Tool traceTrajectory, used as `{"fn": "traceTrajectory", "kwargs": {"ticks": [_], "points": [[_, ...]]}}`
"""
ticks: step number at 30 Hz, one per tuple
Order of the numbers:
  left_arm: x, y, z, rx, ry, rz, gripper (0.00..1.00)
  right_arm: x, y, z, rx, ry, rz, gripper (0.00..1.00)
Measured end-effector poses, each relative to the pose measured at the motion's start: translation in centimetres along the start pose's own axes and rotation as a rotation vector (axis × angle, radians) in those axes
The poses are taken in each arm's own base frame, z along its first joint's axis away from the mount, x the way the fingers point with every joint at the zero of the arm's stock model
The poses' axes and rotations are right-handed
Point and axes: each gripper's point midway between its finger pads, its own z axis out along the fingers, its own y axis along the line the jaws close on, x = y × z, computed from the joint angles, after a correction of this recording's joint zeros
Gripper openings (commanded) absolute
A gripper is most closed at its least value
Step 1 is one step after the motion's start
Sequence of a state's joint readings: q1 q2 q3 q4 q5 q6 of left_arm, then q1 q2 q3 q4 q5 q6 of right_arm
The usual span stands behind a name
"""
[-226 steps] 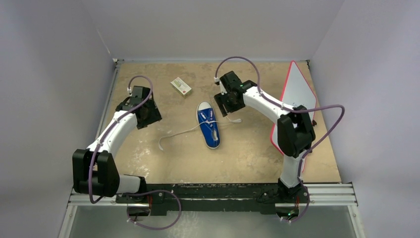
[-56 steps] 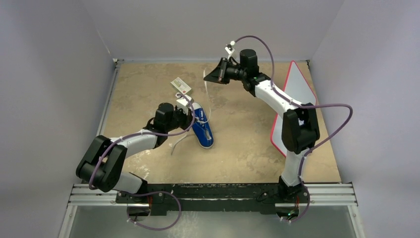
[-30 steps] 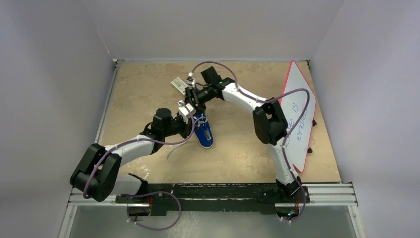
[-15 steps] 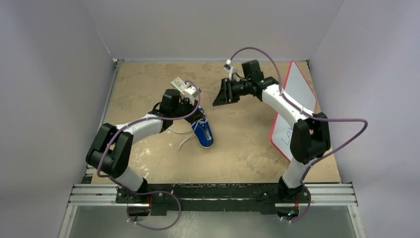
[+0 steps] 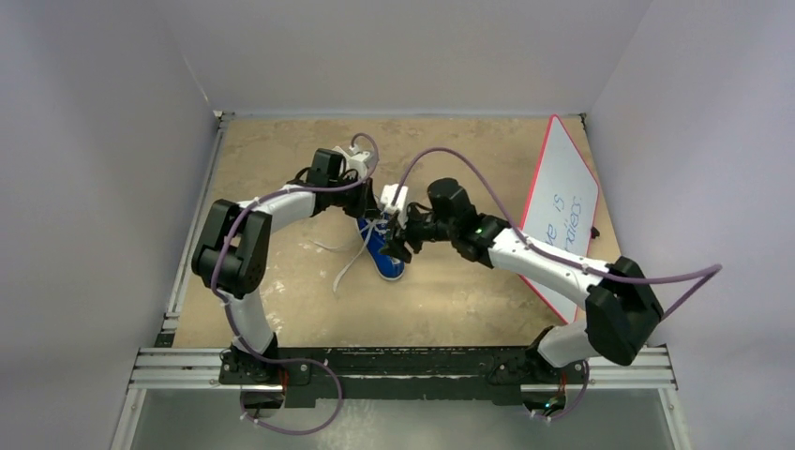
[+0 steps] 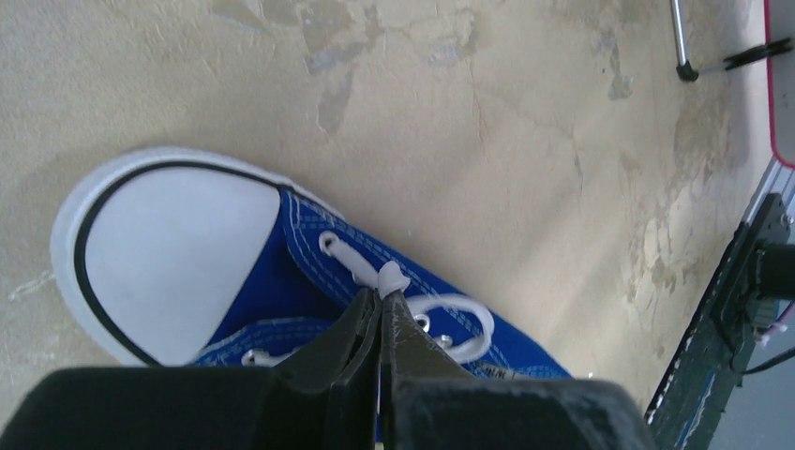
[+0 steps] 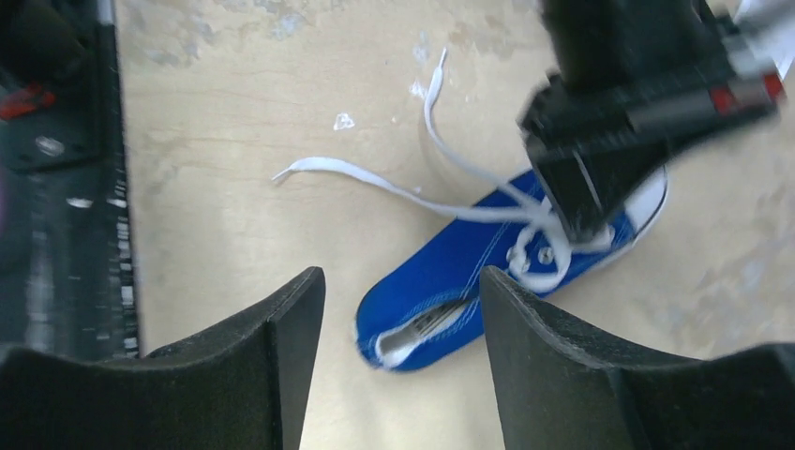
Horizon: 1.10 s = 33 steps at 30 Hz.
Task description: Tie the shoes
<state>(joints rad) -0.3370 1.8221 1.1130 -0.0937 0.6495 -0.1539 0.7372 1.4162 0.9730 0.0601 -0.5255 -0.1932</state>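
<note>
The blue shoe (image 5: 386,255) with its white toe cap (image 6: 169,258) lies mid-table, toe toward the back. My left gripper (image 6: 382,298) comes down over the front eyelets and is shut on a white lace (image 6: 391,277) where it crosses the tongue; from above it (image 5: 370,217) sits at the toe. My right gripper (image 7: 401,277) hovers open above the heel opening (image 7: 422,328), with nothing between its fingers (image 7: 291,319); from above it (image 5: 396,246) is at the shoe's right side. Loose lace ends (image 7: 375,183) trail onto the table to the shoe's left (image 5: 347,267).
A red-edged whiteboard (image 5: 562,216) stands propped along the right side, its stand foot (image 6: 712,66) on the table. The metal rail (image 5: 403,370) with both arm bases runs along the near edge. Grey walls close in the left, back and right.
The left gripper has shifted from the shoe's left side to behind its toe, now shut. The right arm has swung from the back right up and over to the shoe.
</note>
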Motion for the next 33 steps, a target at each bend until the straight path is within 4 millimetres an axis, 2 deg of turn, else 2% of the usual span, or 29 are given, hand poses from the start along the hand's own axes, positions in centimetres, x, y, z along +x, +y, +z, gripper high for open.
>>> {"fn": "traceTrajectory", "kwargs": {"ticks": [3, 6, 11, 14, 20, 24, 31, 33], "points": [[-0.6, 0.4, 0.8, 0.003, 0.006, -0.03, 0.0, -0.2, 0.7, 2.6, 0.008, 0.004, -0.221, 0.65], [-0.7, 0.5, 1.2, 0.005, 0.016, -0.058, 0.0, 1.0, 0.8, 6.4, 0.006, 0.06, -0.363, 0.67], [-0.9, 0.4, 1.3, 0.009, 0.029, -0.085, 0.0, 3.4, -1.4, 11.6, 0.046, 0.161, -0.519, 0.67], [-0.7, 0.7, 1.2, 0.002, 0.043, -0.102, 0.0, 3.4, -2.7, 13.7, 0.073, 0.191, -0.588, 0.66], [-0.4, 1.2, 0.8, 0.007, 0.061, -0.131, 0.0, 3.4, -4.6, 14.7, 0.13, 0.221, -0.679, 0.64], [-0.5, 1.3, 0.8, 0.012, 0.06, -0.133, 0.0, 4.1, -5.0, 15.7, 0.123, 0.24, -0.714, 0.65], [-0.5, 1.3, 0.7, 0.022, 0.062, -0.125, 0.0, 6.3, -5.6, 17.3, 0.111, 0.3, -0.755, 0.67], [-0.5, 1.2, 0.7, 0.026, 0.061, -0.124, 0.0, 6.2, -5.8, 17.4, 0.115, 0.302, -0.762, 0.61]]}}
